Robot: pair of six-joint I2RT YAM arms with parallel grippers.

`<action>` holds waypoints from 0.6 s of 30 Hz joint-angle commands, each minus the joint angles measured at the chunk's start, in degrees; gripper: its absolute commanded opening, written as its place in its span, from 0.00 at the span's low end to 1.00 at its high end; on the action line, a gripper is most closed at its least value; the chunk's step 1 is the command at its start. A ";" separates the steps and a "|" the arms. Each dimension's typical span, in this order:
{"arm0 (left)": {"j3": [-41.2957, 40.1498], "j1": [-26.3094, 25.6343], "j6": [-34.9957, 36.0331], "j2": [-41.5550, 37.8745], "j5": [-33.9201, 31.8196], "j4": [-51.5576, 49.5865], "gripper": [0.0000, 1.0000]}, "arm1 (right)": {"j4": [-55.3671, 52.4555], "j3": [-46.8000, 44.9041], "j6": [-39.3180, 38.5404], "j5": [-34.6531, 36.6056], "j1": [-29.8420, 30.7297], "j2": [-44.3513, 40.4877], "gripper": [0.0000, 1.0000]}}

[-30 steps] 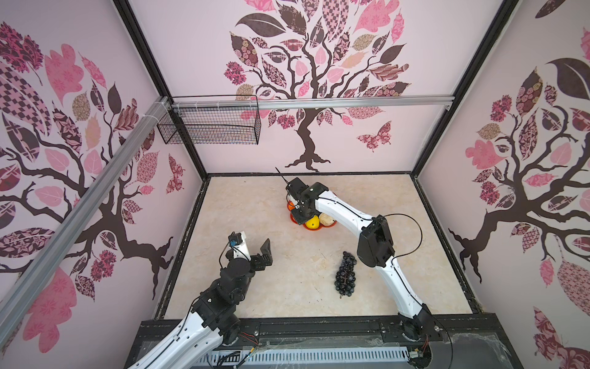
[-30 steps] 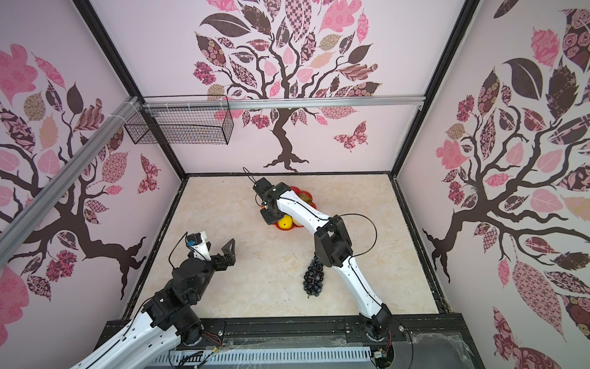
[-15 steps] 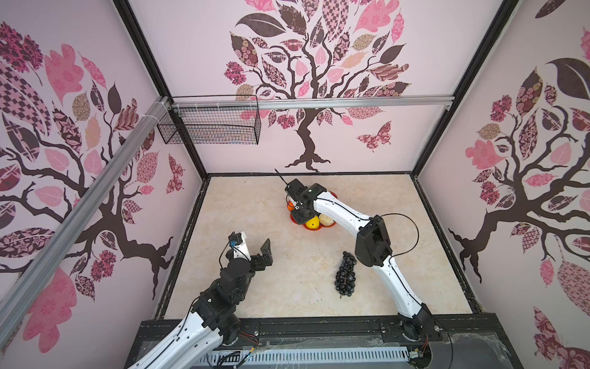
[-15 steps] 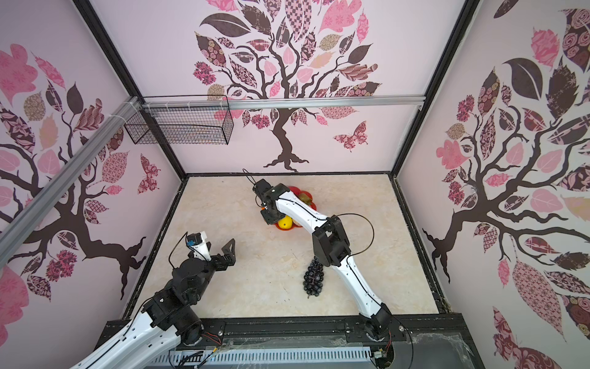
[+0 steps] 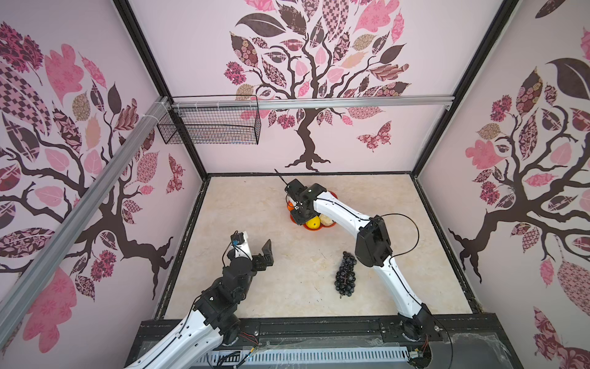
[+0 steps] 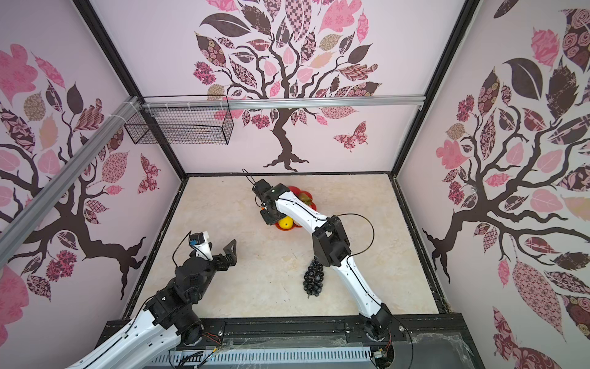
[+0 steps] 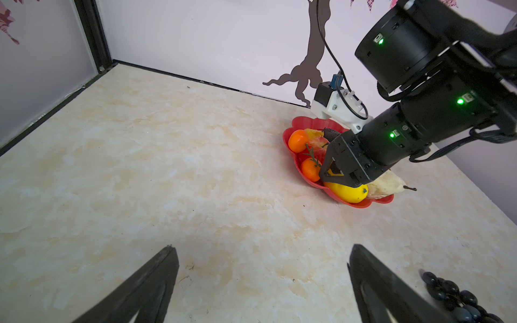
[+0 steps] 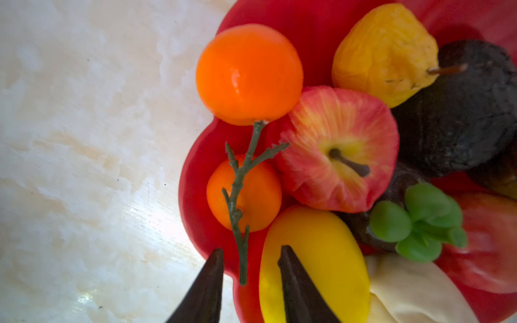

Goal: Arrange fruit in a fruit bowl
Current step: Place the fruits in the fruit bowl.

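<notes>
The red scalloped fruit bowl (image 5: 332, 193) (image 6: 307, 195) (image 7: 307, 122) (image 8: 195, 181) sits at the back middle of the table. It holds two oranges (image 8: 249, 72) (image 8: 243, 193) joined by a green stem, an apple (image 8: 335, 148), lemon (image 8: 316, 251), pear (image 8: 383, 53), avocado (image 8: 461, 112), another red fruit and a cream piece (image 8: 414, 293). My right gripper (image 8: 251, 248) (image 5: 300, 218) hangs low over the bowl's near-left rim, open, with the stem's free end loose between its fingers. The grape bunch (image 5: 344, 276) (image 6: 314, 278) (image 7: 453, 296) lies on the table. My left gripper (image 7: 263, 246) (image 5: 255, 247) is open and holds nothing.
A black wire basket (image 5: 209, 126) hangs on the back-left wall rail. The right arm's elbow (image 5: 372, 244) stands just above the grape bunch. Bare marble table (image 7: 167, 167) lies between the left gripper and the bowl.
The right gripper has stayed over the bowl and its jaws have parted, leaving the orange stem loose. The left arm has not moved.
</notes>
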 commanded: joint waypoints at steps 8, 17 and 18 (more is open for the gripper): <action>-0.83 0.17 0.97 4.03 3.08 3.42 0.98 | -0.16 -11.67 2.58 0.82 0.63 -20.22 0.47; 1.47 0.14 1.24 14.96 7.78 6.36 0.98 | 13.18 -41.28 5.57 6.17 0.39 -48.45 0.55; 2.09 0.13 1.24 16.49 9.11 6.34 0.98 | 15.25 -45.78 5.77 6.92 0.28 -52.05 0.54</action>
